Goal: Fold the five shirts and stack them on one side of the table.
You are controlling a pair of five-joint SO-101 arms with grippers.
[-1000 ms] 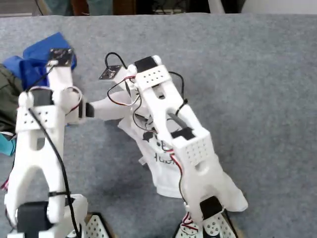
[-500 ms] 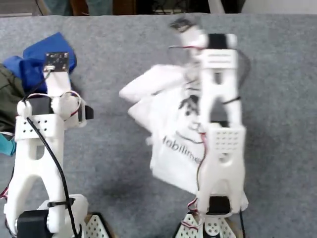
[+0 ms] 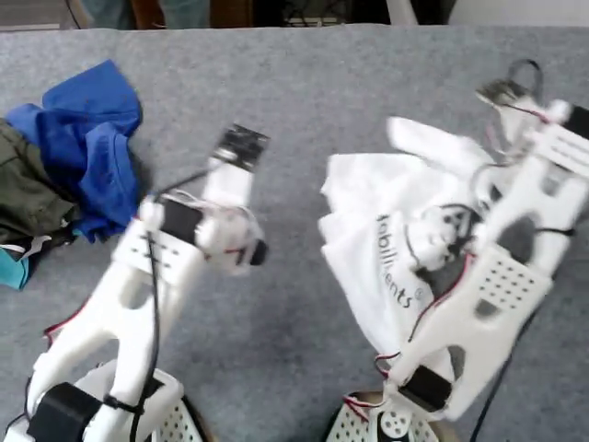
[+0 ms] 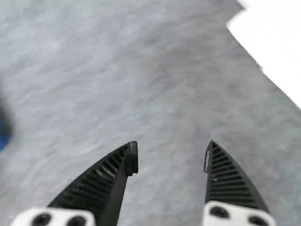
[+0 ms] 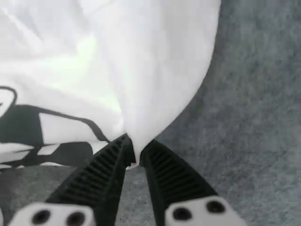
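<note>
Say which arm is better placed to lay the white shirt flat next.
Right, likely. The right gripper is shut on a fold of the white shirt. The left gripper is open over bare table, apart from the shirt.

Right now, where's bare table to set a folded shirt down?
Two patches of grey felt table: the far strip between the crumpled blue shirt and the white printed shirt, and the near middle between left arm and right arm. Crowded: the left edge's clothes pile, and the right, where the right claw pinches the white shirt.
</note>
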